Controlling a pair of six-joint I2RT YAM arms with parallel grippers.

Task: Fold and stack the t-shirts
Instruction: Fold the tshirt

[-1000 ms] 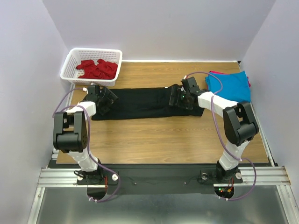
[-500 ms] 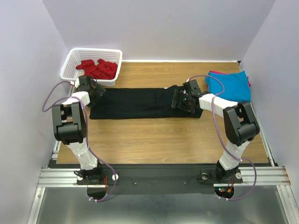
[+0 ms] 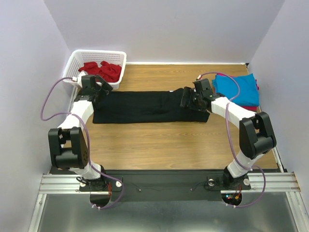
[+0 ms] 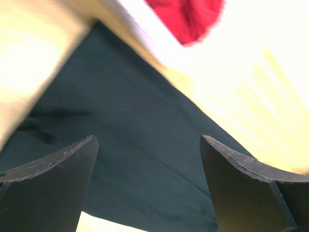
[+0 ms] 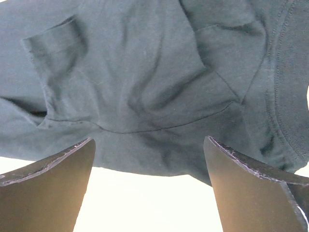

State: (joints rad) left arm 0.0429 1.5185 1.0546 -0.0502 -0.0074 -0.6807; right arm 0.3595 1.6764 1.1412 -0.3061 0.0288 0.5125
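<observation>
1. Progress: the black t-shirt (image 3: 145,107) lies flat on the bench (image 3: 159,140) as a long narrow band running left to right. I judge its sides to be turned in already, with the crosswise folds not yet made.
2. Stack: a folded turquoise-blue t-shirt (image 3: 239,88) sits at the far right corner of the bench. A strip of red cloth (image 3: 249,108) shows from under its near edge, so a pile seems to be begun there. The black shirt is near it but not on it.
3. Remainder: red t-shirts (image 3: 100,71) lie crumpled in the white lattice basket (image 3: 99,52) at the far left corner. By my reading they are all unfolded, so most of the job is ahead.
4. Left arm (image 3: 79,111): its jaws are spread wide and hold nothing. They hang over the band's left end, with the basket wall and red cloth just beyond in the wrist view.
5. Right arm (image 3: 231,108): its jaws are also spread and empty. They hover over the band's right end, where the collar ribbing and a turned-in sleeve show.
6. Count: one black shirt, one turquoise-blue shirt and one basket. The red heap is too tangled to count, and the red layer under the turquoise looks like one shirt at least.
</observation>
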